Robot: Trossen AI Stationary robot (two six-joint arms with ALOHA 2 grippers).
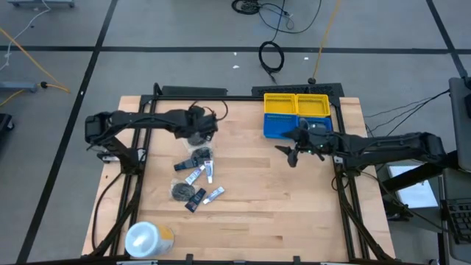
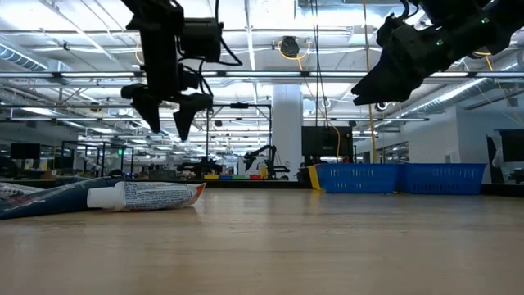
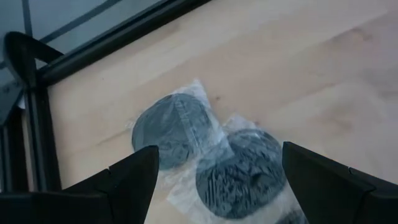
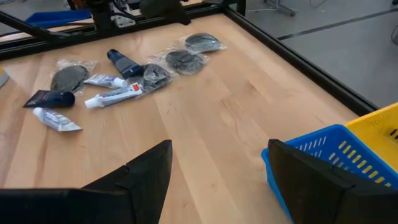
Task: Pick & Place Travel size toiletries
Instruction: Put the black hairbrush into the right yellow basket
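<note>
The left tool (image 1: 197, 137) hangs wide over 2 grey round packs (image 3: 205, 155) at 11 o'clock on the counter (image 1: 250, 206). Both overlap, so it might grab both. The right tool (image 1: 289, 153) waits wide at 2 o'clock.

Wood, plastic and shiny wrap

The table (image 4: 236, 124) is pale wood, smooth with fine grain lines. The dark grey round pieces (image 3: 205, 155) sit in clear, crinkly, shiny plastic wrap. The white tube (image 2: 147, 195) looks like glossy plastic. The blue basket (image 4: 323, 162) and yellow basket (image 4: 379, 130) are hard plastic with slots.
</note>
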